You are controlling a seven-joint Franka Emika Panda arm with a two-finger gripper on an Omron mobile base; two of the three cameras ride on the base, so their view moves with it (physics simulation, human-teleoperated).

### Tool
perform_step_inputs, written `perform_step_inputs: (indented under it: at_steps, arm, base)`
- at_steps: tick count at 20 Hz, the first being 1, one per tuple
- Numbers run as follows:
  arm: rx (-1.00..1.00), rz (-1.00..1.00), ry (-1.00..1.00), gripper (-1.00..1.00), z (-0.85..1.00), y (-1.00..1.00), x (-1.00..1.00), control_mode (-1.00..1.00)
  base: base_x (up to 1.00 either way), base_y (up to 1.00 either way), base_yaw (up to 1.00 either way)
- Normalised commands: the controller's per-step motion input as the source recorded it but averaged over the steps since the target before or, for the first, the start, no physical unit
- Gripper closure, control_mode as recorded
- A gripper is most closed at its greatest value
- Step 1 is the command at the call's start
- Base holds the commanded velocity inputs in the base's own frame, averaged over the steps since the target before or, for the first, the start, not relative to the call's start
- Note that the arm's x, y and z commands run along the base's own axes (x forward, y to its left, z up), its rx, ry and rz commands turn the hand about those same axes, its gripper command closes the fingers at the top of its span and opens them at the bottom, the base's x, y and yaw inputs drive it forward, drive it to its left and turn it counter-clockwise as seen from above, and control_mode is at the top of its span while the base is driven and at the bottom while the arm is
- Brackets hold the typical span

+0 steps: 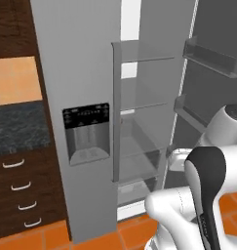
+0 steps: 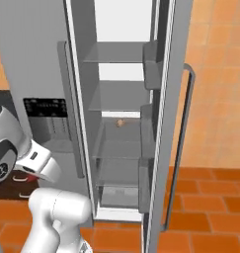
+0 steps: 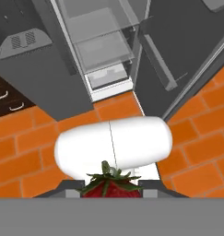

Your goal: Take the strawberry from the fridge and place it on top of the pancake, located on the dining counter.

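The strawberry (image 3: 111,188), red with a green leafy cap, sits at the bottom of the hand view between the fingertips of my gripper (image 3: 111,192), which is shut on it. The hand is drawn back from the fridge (image 3: 104,50) and looks down across the floor at its open right compartment. In the base views the grey fridge (image 1: 76,73) (image 2: 37,59) stands straight ahead with its grey shelves showing. The pancake and the dining counter are out of view.
The fridge's right door (image 2: 178,123) (image 1: 217,73) stands swung open, with bins on its inside. A small tan-orange lump (image 2: 120,122) lies on a middle shelf. Dark wood drawers (image 1: 17,185) under a black-topped counter (image 1: 17,127) stand left of the fridge. Orange tiled floor (image 3: 30,138) lies below.
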Motion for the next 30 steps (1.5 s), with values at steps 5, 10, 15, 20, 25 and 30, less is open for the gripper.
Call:
perform_step_inputs:
  at_steps: [5, 10, 15, 20, 25, 30]
  arm:
    - [0.0, 0.0, 0.0, 1.0, 0.0, 0.0, 0.0, 1.0]
    - [0.0, 0.0, 0.0, 1.0, 0.0, 0.0, 0.0, 1.0]
    - [0.0, 0.0, 0.0, 1.0, 0.0, 0.0, 0.0, 1.0]
    - [0.0, 0.0, 0.0, 1.0, 0.0, 0.0, 0.0, 1.0]
    - [0.0, 0.0, 0.0, 1.0, 0.0, 0.0, 0.0, 1.0]
    - [0.0, 0.0, 0.0, 1.0, 0.0, 0.0, 0.0, 1.0]
  base:
    - [-0.48, 0.0, -0.82]
    - [-0.24, 0.13, -0.86]
    - [-0.49, 0.08, -0.76]
    - [-0.26, -0.02, -0.79]
    - [-0.01, -0.21, -0.85]
    - [0.1, -0.5, -0.81]
